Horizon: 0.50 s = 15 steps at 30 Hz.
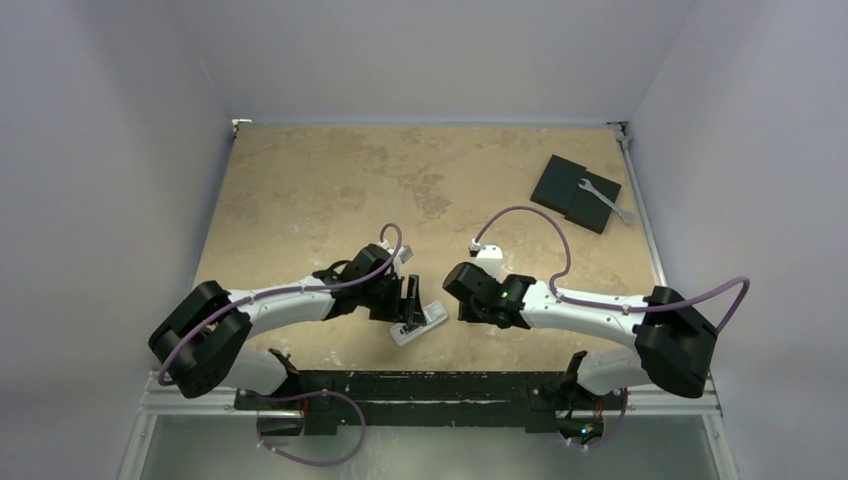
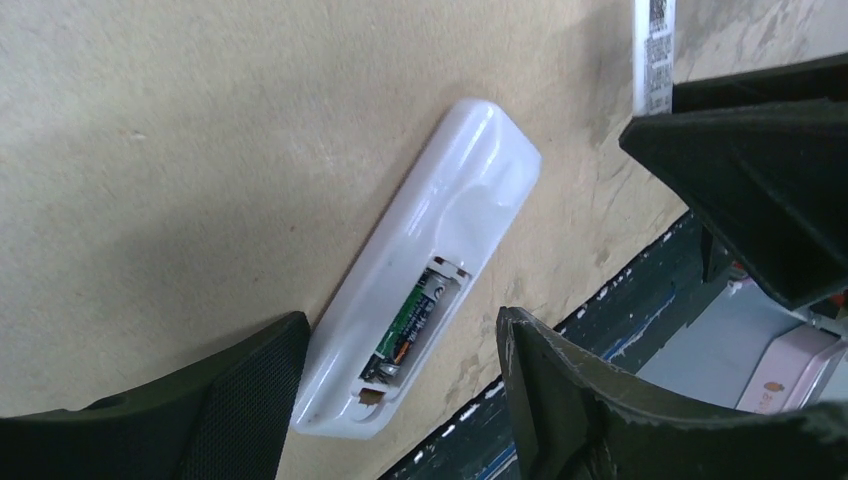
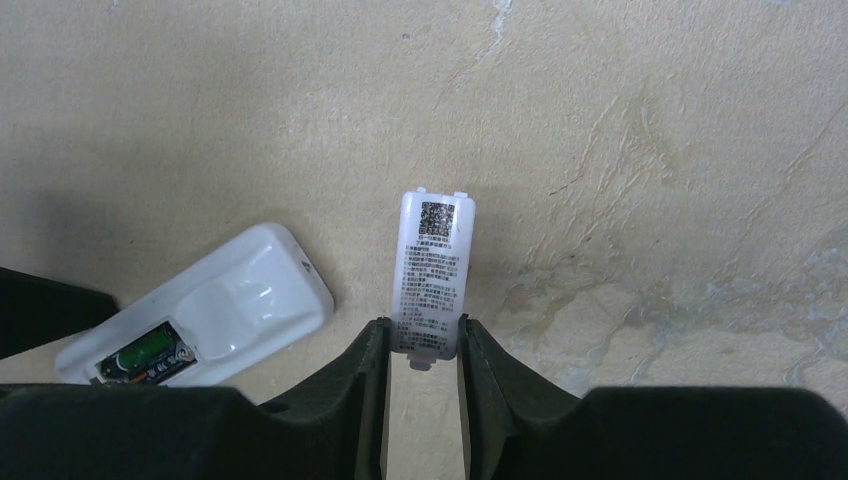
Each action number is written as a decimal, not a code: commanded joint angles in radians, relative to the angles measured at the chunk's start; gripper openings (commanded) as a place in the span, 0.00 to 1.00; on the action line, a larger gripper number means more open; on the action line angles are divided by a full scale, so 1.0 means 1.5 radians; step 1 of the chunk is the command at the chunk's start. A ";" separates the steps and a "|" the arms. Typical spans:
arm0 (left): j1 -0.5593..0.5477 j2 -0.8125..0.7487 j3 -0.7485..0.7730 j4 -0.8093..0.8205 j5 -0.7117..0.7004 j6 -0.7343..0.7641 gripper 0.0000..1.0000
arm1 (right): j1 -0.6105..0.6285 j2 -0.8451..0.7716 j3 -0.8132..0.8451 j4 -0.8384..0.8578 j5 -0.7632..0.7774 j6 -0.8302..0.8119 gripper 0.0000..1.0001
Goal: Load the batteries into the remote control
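Your remote (image 2: 430, 270) lies face down by the near edge's middle, a battery (image 2: 408, 322) in its open bay, straddled by your left gripper (image 2: 400, 330), fingers apart. Your right gripper (image 3: 421, 335) clamps the cover (image 3: 432, 270).

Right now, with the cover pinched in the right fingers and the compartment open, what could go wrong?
1. The right fingers hold the battery cover only by one end, so it could pivot or slip when pressed home.
2. The remote control lies loose, back up, between the open left fingers. A sideways push may slide it toward the nearby table edge and jolt the battery.
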 commanded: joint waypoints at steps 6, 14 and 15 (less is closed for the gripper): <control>-0.044 -0.044 -0.028 0.015 -0.007 -0.027 0.69 | 0.004 -0.024 -0.006 -0.008 0.019 -0.018 0.00; -0.074 -0.090 -0.061 0.031 -0.034 -0.077 0.68 | 0.004 -0.039 -0.004 -0.014 0.017 -0.028 0.00; -0.078 -0.095 -0.066 0.037 -0.035 -0.084 0.68 | 0.004 -0.041 -0.004 -0.015 0.017 -0.029 0.00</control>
